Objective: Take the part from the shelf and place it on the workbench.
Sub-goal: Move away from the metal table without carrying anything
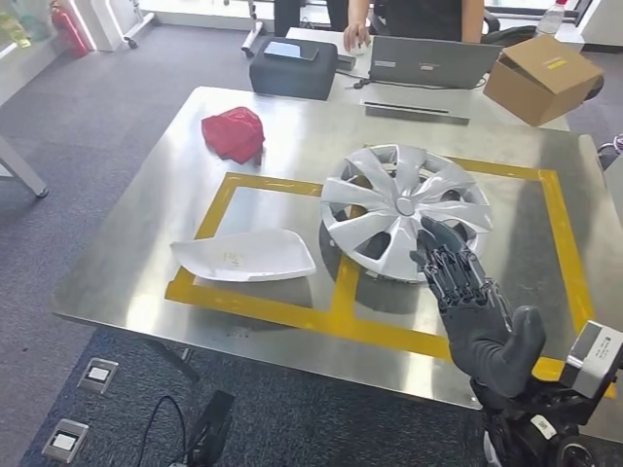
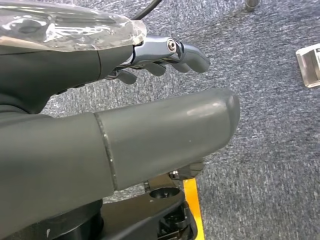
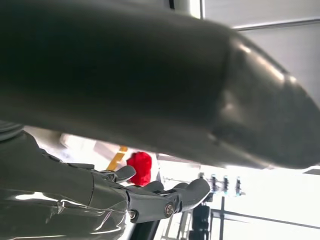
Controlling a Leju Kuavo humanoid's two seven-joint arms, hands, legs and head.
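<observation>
A silver wheel cover (image 1: 405, 209) lies flat on the steel workbench (image 1: 147, 224), inside the right half of a yellow tape frame (image 1: 346, 316). My right hand (image 1: 470, 302) is raised over the bench's near right side. Its fingers are spread and straight, and their tips reach the cover's near rim; I cannot tell if they touch it. It holds nothing. The right wrist view shows that hand's fingers (image 3: 170, 197) extended. My left hand (image 2: 113, 100) hangs over grey carpet with its fingers (image 2: 177, 52) straight and nothing in it.
A flat white panel (image 1: 242, 257) lies in the frame's left half and a red cloth (image 1: 234, 133) (image 3: 139, 167) sits at the far left. Behind the bench are a black case (image 1: 294, 66), a laptop (image 1: 429, 60), a cardboard box (image 1: 542, 76) and a person's hand (image 1: 357, 34).
</observation>
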